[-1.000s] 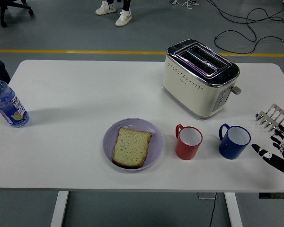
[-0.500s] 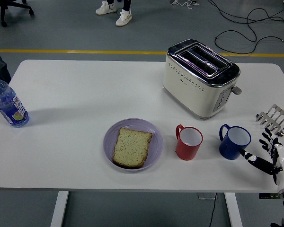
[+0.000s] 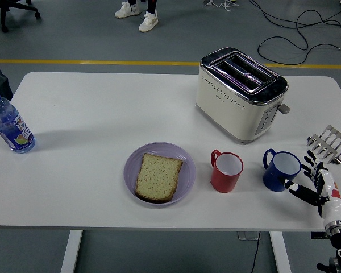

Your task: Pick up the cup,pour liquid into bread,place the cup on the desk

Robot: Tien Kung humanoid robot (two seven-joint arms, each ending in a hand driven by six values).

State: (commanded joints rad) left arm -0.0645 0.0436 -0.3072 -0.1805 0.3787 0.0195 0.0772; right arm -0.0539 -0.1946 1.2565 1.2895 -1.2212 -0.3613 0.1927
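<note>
A blue cup stands near the table's front right, handle to the left. A red cup stands just left of it. A slice of bread lies on a lilac plate at front centre. My right hand comes up from the lower right corner, fingers spread open. Its thumb tip is in front of the blue cup's middle, the other fingers stand just right of the cup. Nothing is held. My left arm is out of sight.
A cream toaster stands behind the cups. A metal toast rack sits at the right edge, close behind my hand. A blue water bottle stands at the far left. A person's shoes show beyond the table.
My right hand has moved left from the table's right edge up to the blue cup, turning so its fingers face the cup. The cups, plate and bread have not moved.
</note>
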